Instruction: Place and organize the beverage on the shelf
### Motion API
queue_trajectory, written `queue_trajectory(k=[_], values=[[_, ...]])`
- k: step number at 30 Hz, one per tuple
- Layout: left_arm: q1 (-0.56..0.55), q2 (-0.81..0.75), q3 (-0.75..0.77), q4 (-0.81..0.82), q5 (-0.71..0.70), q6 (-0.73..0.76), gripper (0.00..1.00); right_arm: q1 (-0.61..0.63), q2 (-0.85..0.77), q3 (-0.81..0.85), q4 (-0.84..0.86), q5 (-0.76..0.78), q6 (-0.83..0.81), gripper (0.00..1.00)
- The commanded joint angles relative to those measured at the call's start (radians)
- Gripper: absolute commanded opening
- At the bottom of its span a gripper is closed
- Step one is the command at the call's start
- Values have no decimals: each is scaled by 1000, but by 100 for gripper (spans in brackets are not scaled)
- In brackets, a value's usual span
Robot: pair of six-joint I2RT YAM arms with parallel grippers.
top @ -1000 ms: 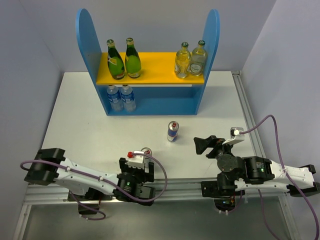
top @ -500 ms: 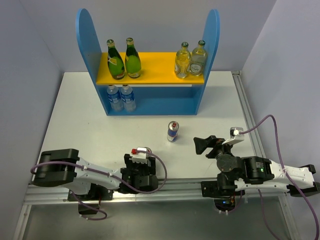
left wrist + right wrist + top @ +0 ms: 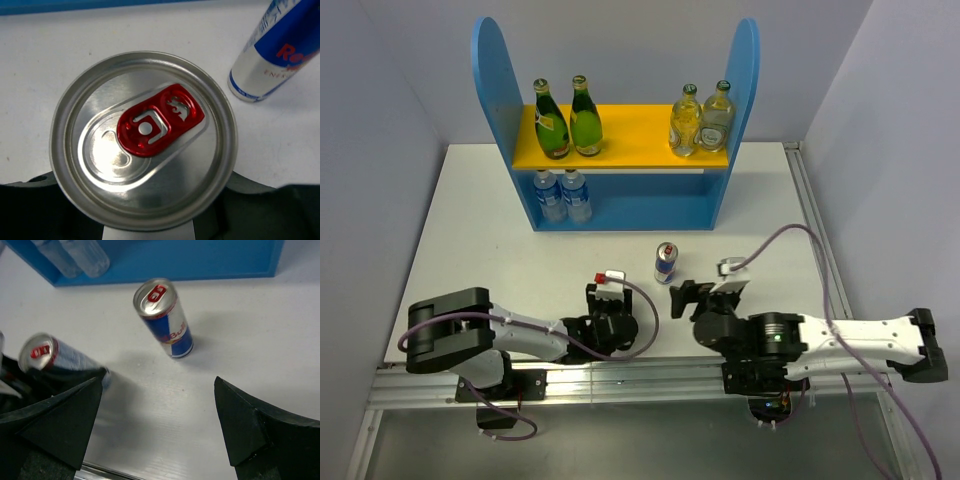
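Left gripper [image 3: 608, 300] clamped on one can [image 3: 144, 137]; right gripper [image 3: 157, 390] spread wide. I'd grab other can [image 3: 165, 320] near shelf [image 3: 490, 70] mid-body: light, slick, dentable.

Bright even overhead light, soft faint shadows, mild sheen on can [image 3: 100, 115]

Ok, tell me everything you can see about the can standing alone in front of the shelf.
The lone can is slim, metal-looking, silver and blue with red lettering. Its silver lid carries a red pull tab, unopened. It stands upright on the white table, just in front of the blue shelf, not on it. Nothing touches it; the open right tool faces it from the near side, apart.
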Motion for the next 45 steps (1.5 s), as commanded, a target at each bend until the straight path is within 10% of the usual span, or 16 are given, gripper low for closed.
queue_trajectory(k=[1, 17, 36, 45], values=[[67, -94, -11, 243, 53, 211, 0, -4, 119, -28, 254, -46, -45, 100], [459, 46, 185, 466, 423, 415, 0, -319, 521, -59, 696, -246, -162, 100], [581, 461, 546, 555, 608, 475, 0, -431, 832, -57, 1017, -132, -243, 82], [618, 549, 658, 534, 636, 493, 0, -454, 918, -40, 1069, -151, -252, 24]])
